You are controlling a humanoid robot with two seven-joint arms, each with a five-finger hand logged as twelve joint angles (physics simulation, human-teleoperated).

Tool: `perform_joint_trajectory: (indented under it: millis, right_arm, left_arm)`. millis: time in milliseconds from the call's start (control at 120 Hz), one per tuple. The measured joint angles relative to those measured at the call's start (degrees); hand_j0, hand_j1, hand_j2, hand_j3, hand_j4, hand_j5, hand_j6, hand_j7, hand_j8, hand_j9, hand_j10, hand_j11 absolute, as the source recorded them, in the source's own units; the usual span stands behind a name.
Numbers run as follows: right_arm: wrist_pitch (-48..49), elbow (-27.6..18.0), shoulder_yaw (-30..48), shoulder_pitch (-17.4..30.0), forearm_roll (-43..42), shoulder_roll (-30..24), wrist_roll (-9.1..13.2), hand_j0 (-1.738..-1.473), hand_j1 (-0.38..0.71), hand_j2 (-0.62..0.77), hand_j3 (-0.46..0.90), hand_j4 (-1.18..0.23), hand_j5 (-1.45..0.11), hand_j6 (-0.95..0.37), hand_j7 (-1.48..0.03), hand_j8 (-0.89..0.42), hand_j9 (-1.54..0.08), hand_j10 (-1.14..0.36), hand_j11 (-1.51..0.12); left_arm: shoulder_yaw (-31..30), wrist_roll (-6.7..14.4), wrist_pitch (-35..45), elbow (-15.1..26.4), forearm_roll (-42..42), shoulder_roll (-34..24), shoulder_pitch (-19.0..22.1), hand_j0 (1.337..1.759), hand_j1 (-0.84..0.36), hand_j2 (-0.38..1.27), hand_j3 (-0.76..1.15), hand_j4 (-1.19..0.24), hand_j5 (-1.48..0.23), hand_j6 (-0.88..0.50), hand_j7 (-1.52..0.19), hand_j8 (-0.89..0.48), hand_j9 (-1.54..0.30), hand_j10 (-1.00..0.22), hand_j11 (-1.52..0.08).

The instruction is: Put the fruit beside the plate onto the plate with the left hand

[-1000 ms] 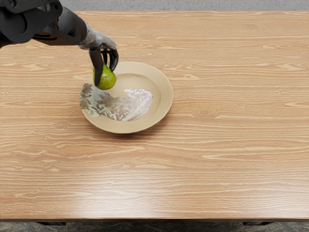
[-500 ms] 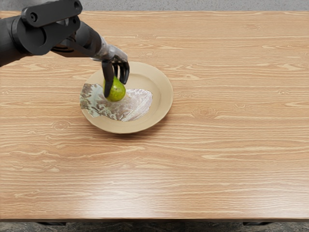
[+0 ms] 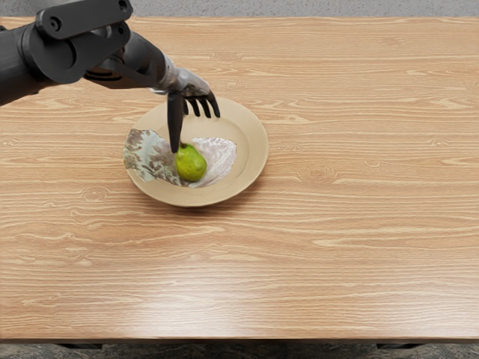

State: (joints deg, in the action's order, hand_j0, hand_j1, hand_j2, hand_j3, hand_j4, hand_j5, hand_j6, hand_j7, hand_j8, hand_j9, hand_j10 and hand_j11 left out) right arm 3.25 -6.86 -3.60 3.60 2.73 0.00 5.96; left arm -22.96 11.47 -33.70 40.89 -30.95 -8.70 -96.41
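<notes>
Green fruit [image 3: 191,163], pear-shaped, lies inside the tan plate [image 3: 253,140], on its patterned centre. The robot's left hand [image 3: 187,97] hangs just above, fingers [image 3: 203,105] spread and gripping nothing. One digit points straight down, its tip at or very near the fruit's top. Since the fruit rests unsupported on the plate, the placing appears done.

place: we take this for a simulated robot test bench | landmark: wide light-wood table [image 3: 337,247] with rendered plank grain fills our view | on the table, left of its middle: round tan shallow plate [image 3: 254,138] | past the table's far edge: strip of grey speckled floor [image 3: 299,7] | over its far-left corner: dark grey jointed robot arm [image 3: 67,45]
</notes>
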Motion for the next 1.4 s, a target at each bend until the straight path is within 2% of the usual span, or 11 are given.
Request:
perform_joint_trajectory:
  millis: [117,250,450,667,783,892,1142,1242,1400]
  right_arm:
    - [0.0,0.0,0.0,0.0,0.0,0.0,0.0,-1.658,-0.32,0.0,0.0,-0.02,-0.03,-0.02,-0.03,-0.02,-0.03,-0.02,-0.03]
    - [0.0,0.0,0.0,0.0,0.0,0.0,0.0,-1.658,-0.32,0.0,0.0,-0.02,-0.03,-0.02,-0.03,-0.02,-0.03,-0.02,-0.03]
    - [0.0,0.0,0.0,0.0,0.0,0.0,0.0,-1.658,-0.32,0.0,0.0,-0.02,-0.03,-0.02,-0.03,-0.02,-0.03,-0.02,-0.03]
    - [0.0,0.0,0.0,0.0,0.0,0.0,0.0,-1.658,-0.32,0.0,0.0,-0.02,-0.03,-0.02,-0.03,-0.02,-0.03,-0.02,-0.03]
    - [0.0,0.0,0.0,0.0,0.0,0.0,0.0,-1.658,-0.32,0.0,0.0,-0.02,-0.03,-0.02,-0.03,-0.02,-0.03,-0.02,-0.03]
    - [0.0,0.0,0.0,0.0,0.0,0.0,0.0,-1.658,-0.32,0.0,0.0,-0.02,-0.03,-0.02,-0.03,-0.02,-0.03,-0.02,-0.03]
    - [0.0,0.0,0.0,0.0,0.0,0.0,0.0,-1.658,-0.32,0.0,0.0,-0.02,-0.03,-0.02,-0.03,-0.02,-0.03,-0.02,-0.03]
    - [0.0,0.0,0.0,0.0,0.0,0.0,0.0,-1.658,-0.32,0.0,0.0,-0.02,-0.03,-0.02,-0.03,-0.02,-0.03,-0.02,-0.03]
    - [0.0,0.0,0.0,0.0,0.0,0.0,0.0,-1.658,-0.32,0.0,0.0,-0.02,-0.03,-0.02,-0.03,-0.02,-0.03,-0.02,-0.03]
  left_arm:
    - [1.7,-0.1,-0.6,0.1,3.7,-2.4,0.2,1.658,0.22,0.05,0.0,-0.12,-0.16,-0.11,-0.16,-0.11,-0.16,-0.11,-0.16]
    - [3.4,-0.1,-1.1,0.1,9.5,-5.1,1.3,1.658,0.28,0.03,0.0,-0.06,-0.08,-0.06,-0.08,-0.06,-0.08,-0.06,-0.08]
    - [4.1,-0.5,-1.3,0.4,18.7,-9.1,2.9,1.658,0.32,0.01,0.0,-0.02,-0.03,-0.02,-0.03,-0.02,-0.03,-0.02,-0.03]
    - [4.5,-0.6,-1.3,4.4,22.1,-12.8,5.1,1.658,0.34,0.0,0.0,-0.01,-0.01,-0.01,-0.01,-0.01,-0.01,-0.01,-0.01]
    - [4.9,-0.6,-1.3,5.4,26.1,-15.6,7.4,1.658,0.34,0.0,0.0,-0.01,-0.01,-0.01,-0.01,-0.01,-0.01,-0.01,-0.01]
    - [6.9,-0.6,-1.3,5.7,29.8,-17.5,12.3,1.658,0.35,0.0,0.0,0.0,0.0,0.0,0.0,0.0,0.0,0.0,0.0]
    - [9.9,-0.6,-1.3,5.9,36.0,-21.5,16.2,1.658,0.35,0.0,0.0,0.0,0.0,0.0,0.0,0.0,0.0,0.0,0.0]
    - [10.1,-0.6,-1.3,5.8,38.7,-23.6,19.0,1.658,0.35,0.0,0.0,0.0,0.0,0.0,0.0,0.0,0.0,0.0,0.0]
    - [10.2,-0.6,-1.3,4.1,41.3,-24.4,21.2,1.658,0.35,0.0,0.0,0.0,0.0,0.0,0.0,0.0,0.0,0.0,0.0]
